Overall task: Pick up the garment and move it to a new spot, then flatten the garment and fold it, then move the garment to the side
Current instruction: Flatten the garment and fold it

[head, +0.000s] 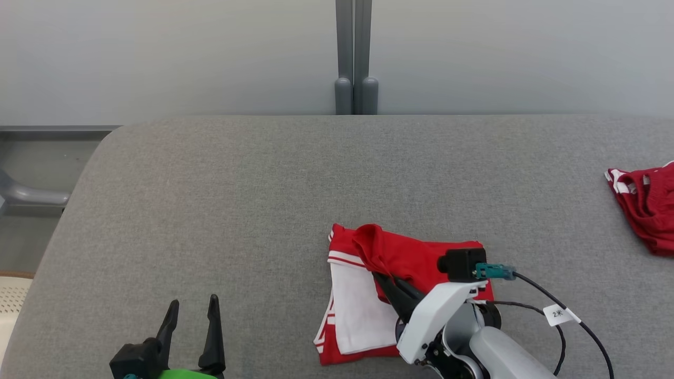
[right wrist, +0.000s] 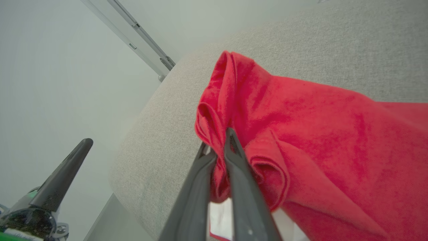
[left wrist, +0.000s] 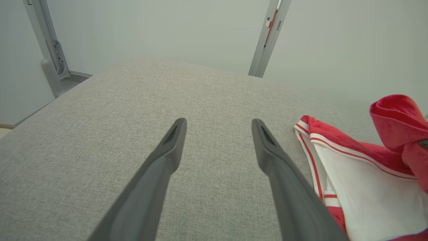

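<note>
Grey woven fabric covers the counter (head: 263,184). Far left, lower corner of the head view: left jaws spread wide, empty, over bare counter, fingers (head: 212,326) pointing away from the robot. The left wrist view agrees: both fingers apart with grey cloth showing between them, and the garment's edge just off to their right. Centre-right, near the front edge: garment (head: 358,310), red with a white panel and red-white striped trim, lying mostly flat on the counter. Its upper red layer is bunched up into a rolled ridge standing above the rest. Right jaws pressed together, pinching that red fold. The right wrist view shows cloth squeezed between the fingers (right wrist: 244,187) near the tips, with a bit of white panel below. Pale forearm (head: 500,352) of the right arm comes in from the bottom edge over the garment's right side, with a cable tag (head: 558,314) hanging beside it. Far right edge: second red garment (head: 647,205), crumpled, well apart from the first.
</note>
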Robot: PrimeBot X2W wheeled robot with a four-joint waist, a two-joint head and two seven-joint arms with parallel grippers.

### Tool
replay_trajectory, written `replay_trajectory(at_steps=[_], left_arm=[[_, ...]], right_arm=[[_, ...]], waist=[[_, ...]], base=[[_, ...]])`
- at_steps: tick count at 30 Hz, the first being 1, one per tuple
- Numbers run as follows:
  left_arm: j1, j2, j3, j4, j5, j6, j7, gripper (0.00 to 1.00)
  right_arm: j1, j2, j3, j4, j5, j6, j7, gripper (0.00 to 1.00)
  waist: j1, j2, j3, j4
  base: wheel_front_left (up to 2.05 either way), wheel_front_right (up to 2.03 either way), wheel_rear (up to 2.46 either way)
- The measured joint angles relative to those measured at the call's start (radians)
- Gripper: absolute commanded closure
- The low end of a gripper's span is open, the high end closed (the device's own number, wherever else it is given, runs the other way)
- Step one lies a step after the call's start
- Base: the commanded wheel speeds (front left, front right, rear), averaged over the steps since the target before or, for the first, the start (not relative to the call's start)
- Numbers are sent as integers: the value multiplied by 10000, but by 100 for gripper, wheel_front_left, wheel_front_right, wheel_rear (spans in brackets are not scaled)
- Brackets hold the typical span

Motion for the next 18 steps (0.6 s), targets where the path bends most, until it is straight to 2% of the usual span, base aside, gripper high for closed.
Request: replay_trajectory(at_steps=[6,7,8,9,10,18], left_arm=[[-68,-13,-94,36,58,-21,0,0],[-75,-13,-107,58,58,-21,0,0],[-91,-13,-123,81,58,-23,0,0],[-110,-13,-132,96,58,-23,0,0],[-126,-13,-140,104,58,-23,0,0],[-141,-13,-161,109,56,27,0,0]], right_arm=[[-562,23,593,974,721,0,-575,100],[-667,25,704,1164,861,0,-700,87],[-772,17,836,1313,1034,-2,-777,61],[-844,15,976,1398,1162,-2,-842,18],[-917,27,1112,1476,1310,0,-942,0],[-1484,38,1804,1453,2293,0,-1833,0]], waist=[[0,0,73,199],[0,0,86,233],[0,0,98,268],[0,0,107,294],[0,0,116,323],[0,0,139,307]], base=[[0,0,0],[0,0,0],[0,0,0],[0,0,0],[0,0,0],[0,0,0]])
